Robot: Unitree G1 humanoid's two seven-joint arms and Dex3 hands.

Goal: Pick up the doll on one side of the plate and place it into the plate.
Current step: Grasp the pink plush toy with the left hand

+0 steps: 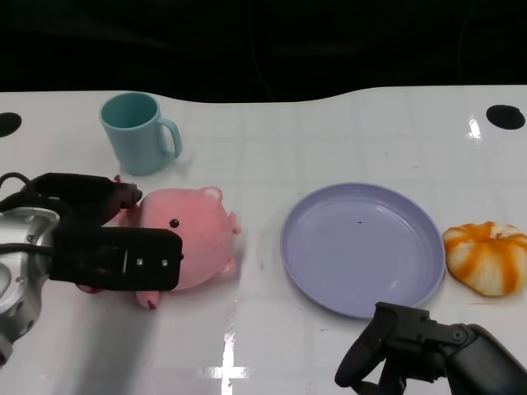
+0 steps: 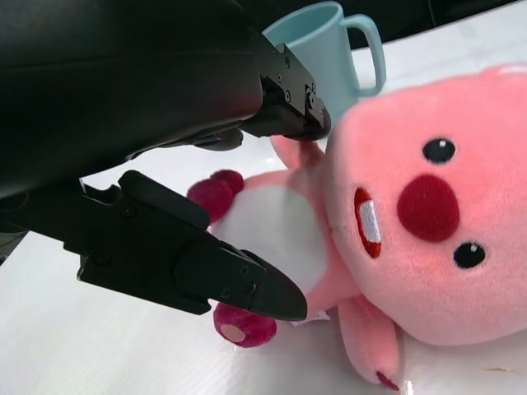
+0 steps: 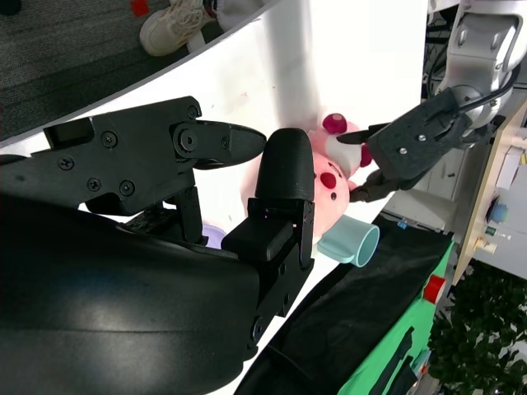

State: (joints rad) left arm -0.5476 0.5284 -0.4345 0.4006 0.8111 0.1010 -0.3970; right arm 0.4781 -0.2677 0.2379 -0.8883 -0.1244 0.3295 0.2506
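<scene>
Pink doll point(image 1: 191, 236) lying at nine o'clock of the purple plate point(image 1: 306, 265); likely soft, light, squashy. Left hand point(image 1: 107, 239) spread wide around its body, not yet squeezing. Best gripped across the belly. Right hand point(image 1: 403, 350) idle, empty.

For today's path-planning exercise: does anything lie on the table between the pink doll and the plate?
Nothing visible does. The doll lies beside the plate, with bare table between them. The cup stands behind the doll, off that path.
</scene>
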